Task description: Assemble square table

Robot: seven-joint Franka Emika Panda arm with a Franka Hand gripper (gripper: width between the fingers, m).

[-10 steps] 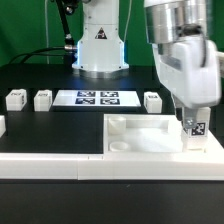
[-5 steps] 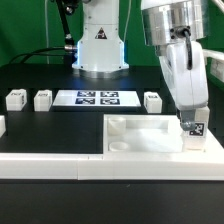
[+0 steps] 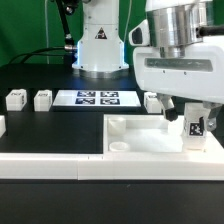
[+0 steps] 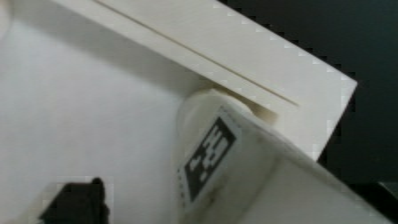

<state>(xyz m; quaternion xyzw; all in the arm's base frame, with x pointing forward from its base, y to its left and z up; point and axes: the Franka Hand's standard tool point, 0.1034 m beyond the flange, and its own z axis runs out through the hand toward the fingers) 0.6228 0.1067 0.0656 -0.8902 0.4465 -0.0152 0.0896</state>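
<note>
The square table's white slab point(image 3: 145, 140) lies rim-up at the exterior view's right. A tagged white leg post point(image 3: 197, 129) stands upright in its near right corner. My gripper point(image 3: 194, 110) hovers just over that post, jaws spread wide, one dark finger point(image 3: 171, 108) standing off to the side of it. The wrist view shows the post's tag point(image 4: 212, 156) close up against the slab's raised rim point(image 4: 222, 55), and one dark fingertip point(image 4: 75, 203) apart from the post. The gripper holds nothing.
Two loose leg posts point(image 3: 15, 98) point(image 3: 42, 99) sit at the exterior view's left and another point(image 3: 152, 101) behind the slab. The marker board point(image 3: 97, 98) lies between them. A long white rail point(image 3: 50, 166) runs along the front. The robot base point(image 3: 100, 45) stands behind.
The jaws have spread and let go of the leg post, which stays standing in the slab's corner. The hand has turned about its axis and now shows its broad side.
</note>
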